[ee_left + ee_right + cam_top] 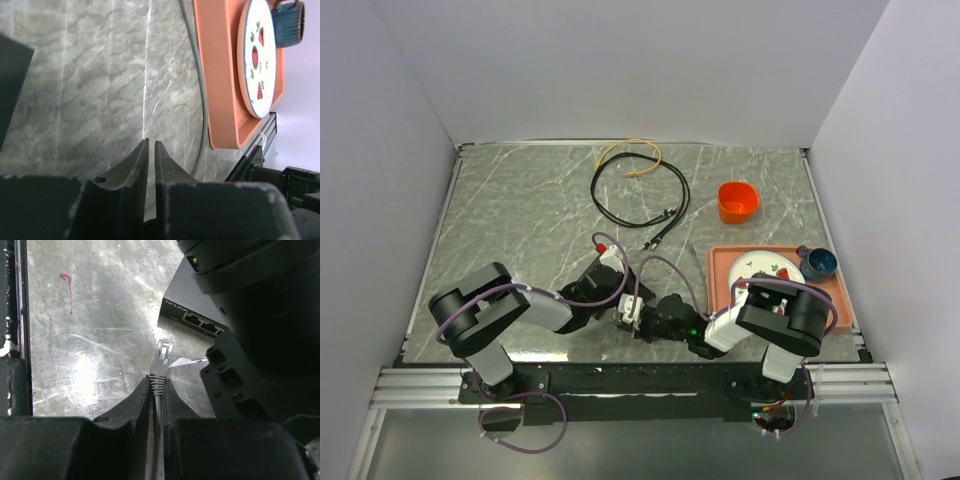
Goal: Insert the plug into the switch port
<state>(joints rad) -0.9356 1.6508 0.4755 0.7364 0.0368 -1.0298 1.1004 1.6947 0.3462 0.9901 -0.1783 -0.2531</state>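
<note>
The right jaws are clenched on the grey boot of the plug, whose clear tip sticks out just past their tips. The switch lies on the worktop ahead and to the right of those tips, near the plug but not touching it, with its sockets facing the jaws. The left jaws are drawn almost together with nothing between them, and an orange tray lies ahead to their right
</note>
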